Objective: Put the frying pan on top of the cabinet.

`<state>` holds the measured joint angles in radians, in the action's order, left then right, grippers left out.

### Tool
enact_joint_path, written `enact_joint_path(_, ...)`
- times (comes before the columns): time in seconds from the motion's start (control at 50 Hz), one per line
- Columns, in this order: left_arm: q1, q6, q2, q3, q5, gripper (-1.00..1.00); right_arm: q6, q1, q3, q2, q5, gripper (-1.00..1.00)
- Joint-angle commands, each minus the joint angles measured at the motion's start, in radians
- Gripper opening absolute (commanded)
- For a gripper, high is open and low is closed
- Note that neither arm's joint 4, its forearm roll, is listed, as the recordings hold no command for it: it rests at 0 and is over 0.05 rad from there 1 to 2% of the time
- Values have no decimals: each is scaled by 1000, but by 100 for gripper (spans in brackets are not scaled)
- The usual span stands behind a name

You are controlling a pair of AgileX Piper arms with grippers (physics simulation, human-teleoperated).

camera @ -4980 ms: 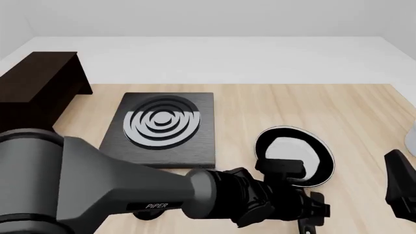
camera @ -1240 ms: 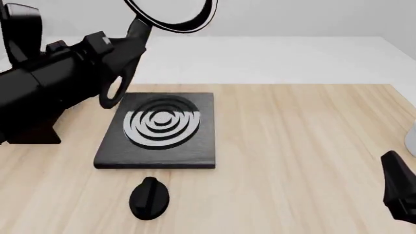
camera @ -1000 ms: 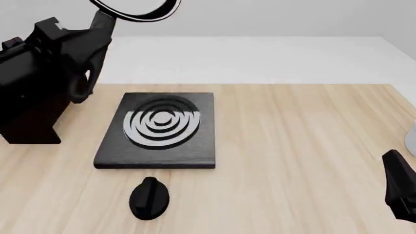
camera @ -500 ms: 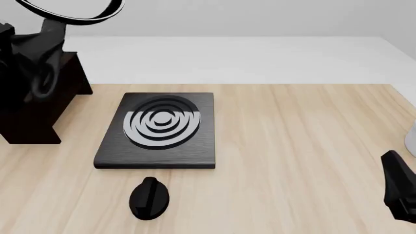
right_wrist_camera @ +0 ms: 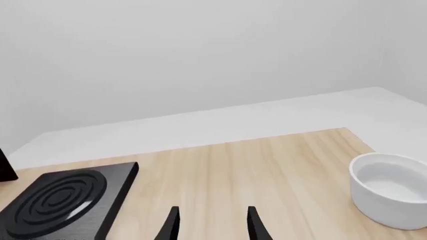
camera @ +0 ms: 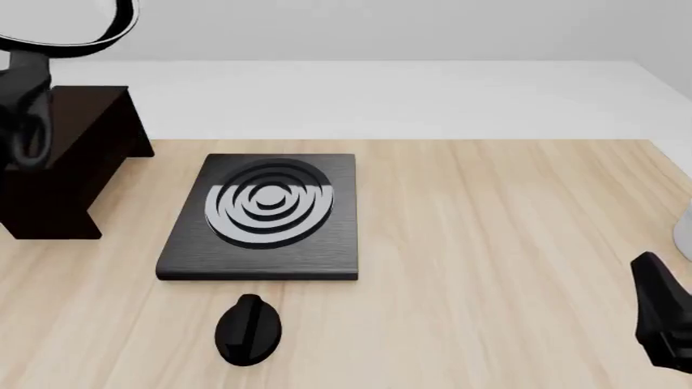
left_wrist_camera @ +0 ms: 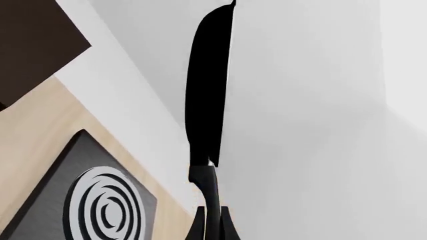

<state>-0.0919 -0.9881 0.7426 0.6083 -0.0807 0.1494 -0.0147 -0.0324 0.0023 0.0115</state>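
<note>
Frying pan [camera: 76, 28] (airborne) above dark cabinet [camera: 60, 162]

1. The frying pan [camera: 76, 28] shows at the upper left of the frame, cut off by the top edge, its rim and pale inside visible above the cabinet [camera: 60, 158].
2. The left gripper [camera: 24, 89] is a dark shape at the left edge, in front of the cabinet; its jaws cannot be made out.
3. The stove plate [camera: 265, 217] lies flat left of centre, and a small black knob [camera: 249, 330] lies just below it.
4. The right gripper [camera: 662, 324] sits at the lower right edge, partly cut off.
5. The wooden table [camera: 497, 243] fills the lower frame.
</note>
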Motion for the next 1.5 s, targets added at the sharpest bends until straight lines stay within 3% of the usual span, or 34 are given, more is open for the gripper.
enact_joint_path(0.02,83,-46,-14,2,-39,-100,-4,4,5,1,-2,100)
enact_joint_path(0.66,176,-177,47,-89,-189,-100,-29,13,17,0,-4,100)
enact_joint_path(1.5,207,-349,149,-193,-409,-100,-51,21,27,0,-9,100)
